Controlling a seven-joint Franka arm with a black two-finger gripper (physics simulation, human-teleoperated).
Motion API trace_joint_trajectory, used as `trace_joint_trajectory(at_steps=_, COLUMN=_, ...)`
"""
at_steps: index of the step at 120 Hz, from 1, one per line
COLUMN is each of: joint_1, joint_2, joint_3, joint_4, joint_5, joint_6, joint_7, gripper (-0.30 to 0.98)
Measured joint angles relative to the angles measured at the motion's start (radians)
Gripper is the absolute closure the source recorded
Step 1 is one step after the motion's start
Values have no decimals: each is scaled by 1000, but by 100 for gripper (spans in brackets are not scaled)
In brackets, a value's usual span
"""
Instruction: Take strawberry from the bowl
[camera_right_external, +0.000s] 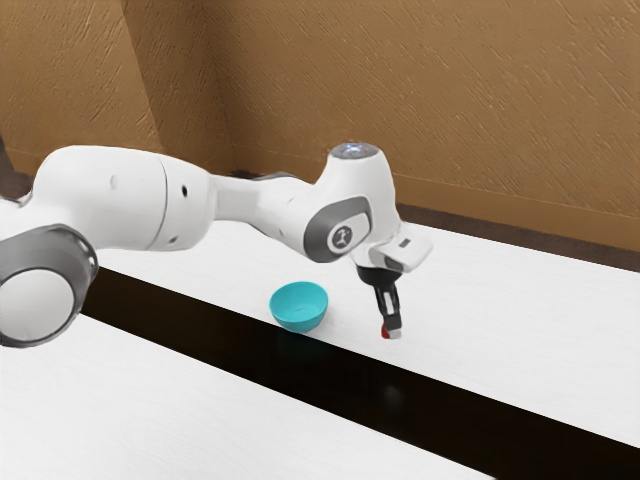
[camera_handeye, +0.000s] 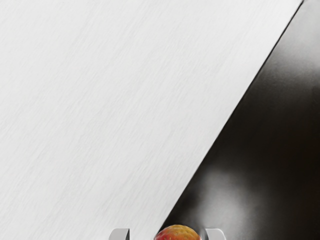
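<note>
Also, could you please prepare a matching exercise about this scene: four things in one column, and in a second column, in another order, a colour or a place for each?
Things:
1. strawberry
2. bowl
3. long strip
4. wall

Colours and places:
A. brown
B. at the tip of the tool
C. turquoise
D. black

Right pairs: 1-B, 2-C, 3-D, 4-A

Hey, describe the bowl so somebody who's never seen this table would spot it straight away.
Find the white table with a black band running across it. At the band's edge on the wall side sits a round, open bowl. It's plain turquoise, unlike the small red strawberry at the gripper.
</note>
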Motion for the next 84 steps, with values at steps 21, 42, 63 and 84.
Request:
trace_joint_trajectory(at_steps=21, joint_1=-19, joint_2=28, joint_3=-15, joint_4=0, joint_5=2, joint_6=18, joint_7=-28, gripper=61)
trace_joint_trajectory(at_steps=42, joint_1=-18, joint_2=30, joint_3=-15, joint_4=0, joint_5=-5, joint_6=20, joint_7=-36, gripper=28)
trace_joint_trajectory(at_steps=63, joint_1=-14, joint_2=-438, joint_3=149, joint_4=-158, joint_5=7, joint_6=-184, joint_7=-97, gripper=13)
trace_joint_trajectory(at_steps=84, joint_1=477, joint_2=-603, joint_3=250, joint_4=-71, joint_5=57, joint_6=-448, joint_7=-214, gripper=6)
